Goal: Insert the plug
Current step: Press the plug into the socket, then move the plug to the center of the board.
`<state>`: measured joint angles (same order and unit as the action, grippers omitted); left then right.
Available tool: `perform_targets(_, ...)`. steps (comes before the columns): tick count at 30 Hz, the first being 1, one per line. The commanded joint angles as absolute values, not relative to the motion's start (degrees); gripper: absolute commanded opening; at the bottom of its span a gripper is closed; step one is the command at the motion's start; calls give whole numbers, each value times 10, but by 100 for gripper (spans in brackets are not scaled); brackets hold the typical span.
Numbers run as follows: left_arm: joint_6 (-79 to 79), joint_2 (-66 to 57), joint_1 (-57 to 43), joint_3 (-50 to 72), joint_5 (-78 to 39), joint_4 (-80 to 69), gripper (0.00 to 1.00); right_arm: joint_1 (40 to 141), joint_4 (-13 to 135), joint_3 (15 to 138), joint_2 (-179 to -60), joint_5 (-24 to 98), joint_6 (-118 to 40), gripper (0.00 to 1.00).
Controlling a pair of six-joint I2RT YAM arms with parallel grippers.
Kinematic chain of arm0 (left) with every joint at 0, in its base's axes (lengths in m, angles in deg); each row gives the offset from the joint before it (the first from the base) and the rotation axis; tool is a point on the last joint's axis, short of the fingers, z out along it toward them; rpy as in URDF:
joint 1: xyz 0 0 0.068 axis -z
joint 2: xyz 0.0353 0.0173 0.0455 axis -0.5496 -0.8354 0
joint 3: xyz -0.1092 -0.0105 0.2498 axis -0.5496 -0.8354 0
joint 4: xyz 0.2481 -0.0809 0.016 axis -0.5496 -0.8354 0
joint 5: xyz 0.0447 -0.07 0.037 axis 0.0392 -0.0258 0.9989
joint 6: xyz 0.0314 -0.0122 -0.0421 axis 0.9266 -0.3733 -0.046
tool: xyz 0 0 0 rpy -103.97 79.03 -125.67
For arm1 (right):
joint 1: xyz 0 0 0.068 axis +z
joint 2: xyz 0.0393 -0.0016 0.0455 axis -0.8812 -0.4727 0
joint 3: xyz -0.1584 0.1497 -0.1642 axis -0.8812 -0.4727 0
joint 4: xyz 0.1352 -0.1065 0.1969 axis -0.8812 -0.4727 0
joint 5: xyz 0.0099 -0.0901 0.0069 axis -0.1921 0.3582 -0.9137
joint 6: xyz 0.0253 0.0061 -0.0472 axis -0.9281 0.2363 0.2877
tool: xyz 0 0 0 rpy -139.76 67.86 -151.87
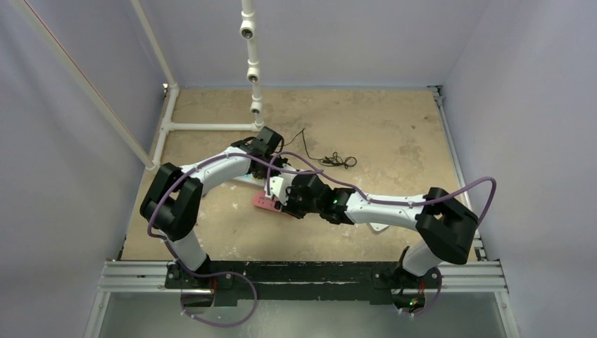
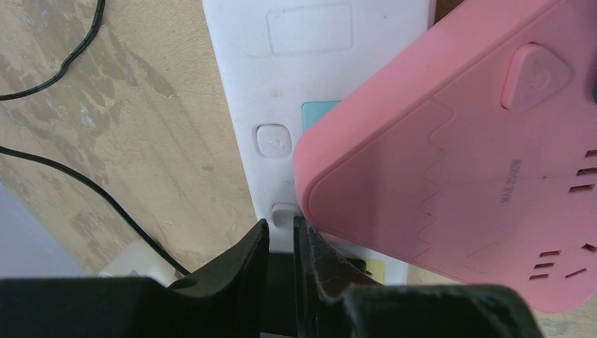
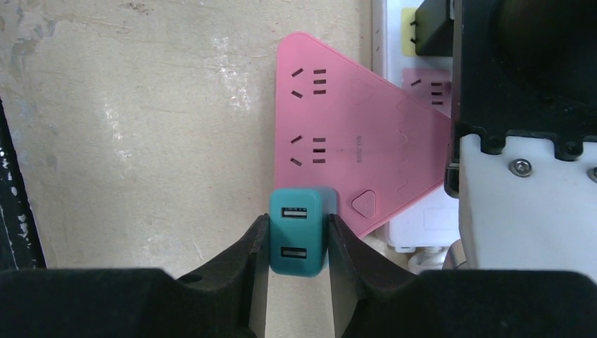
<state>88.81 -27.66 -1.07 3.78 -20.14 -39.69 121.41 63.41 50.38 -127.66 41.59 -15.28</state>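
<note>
The plug is in or all but in. The right pincer (image 3: 296, 227) is clamped on the teal plug (image 3: 298, 243), a small USB charger block, one finger on each flank. Its port face is turned to the wrist camera, so its prongs are hidden. The plug sits on the end socket of the pink triangular power strip (image 3: 338, 130), just beside the strip's button and in line with the two socket sets further along, both of which show empty. That pink strip lies on the desk (image 3: 141, 105), overlapping a white power strip (image 2: 310, 77). The left pincer (image 2: 281, 236) sits low at the white strip's edge, its jaws drawn almost together with a thin gap; I cannot tell whether it pinches anything. Grasping looks done. What remains, I judge, is at most pressing the plug home, then letting go and backing away.
</note>
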Motion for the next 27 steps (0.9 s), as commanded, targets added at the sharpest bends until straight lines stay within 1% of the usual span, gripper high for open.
perform_targets(1,873,-309,-14,14,-236,-480,21,1200,470,482,-1283,479,-171,39)
perform_targets(2,865,-309,-14,20,-238,-479,22,1200,472,491,-1275,485,-164,44)
perform_targets(4,843,-307,-14,36,-244,-479,24,1200,472,513,-1261,502,-155,50)
perform_targets(7,805,-308,-16,68,-264,-495,25,1199,474,536,-1225,526,-149,64)
perform_targets(8,794,-308,-16,78,-273,-501,25,1198,475,541,-1209,531,-152,75)
perform_targets(9,782,-308,-15,86,-280,-503,25,1198,474,544,-1194,535,-156,92)
perform_targets(10,770,-308,-15,93,-285,-505,25,1197,472,547,-1177,539,-162,98)
perform_targets(15,701,-318,-15,136,-326,-526,25,1192,431,555,-1115,574,-241,99)
perform_targets(17,669,-318,-13,142,-344,-525,25,1189,424,547,-1086,613,-317,99)
perform_targets(19,645,-316,-12,145,-348,-516,27,1183,403,540,-1048,659,-433,99)
perform_targets(21,621,-311,-14,151,-333,-502,37,1170,363,538,-1018,684,-534,99)
perform_targets(22,612,-308,-16,157,-324,-494,46,1158,339,538,-1003,689,-582,99)
perform_targets(24,594,-300,-24,173,-314,-485,69,1126,276,539,-981,701,-684,99)
perform_targets(25,587,-299,-28,186,-314,-485,83,1111,231,537,-973,715,-749,99)
perform_targets(26,579,-297,-31,198,-315,-485,94,1097,175,538,-970,733,-819,99)
perform_targets(27,570,-296,-33,210,-318,-485,98,1086,128,538,-968,749,-879,99)
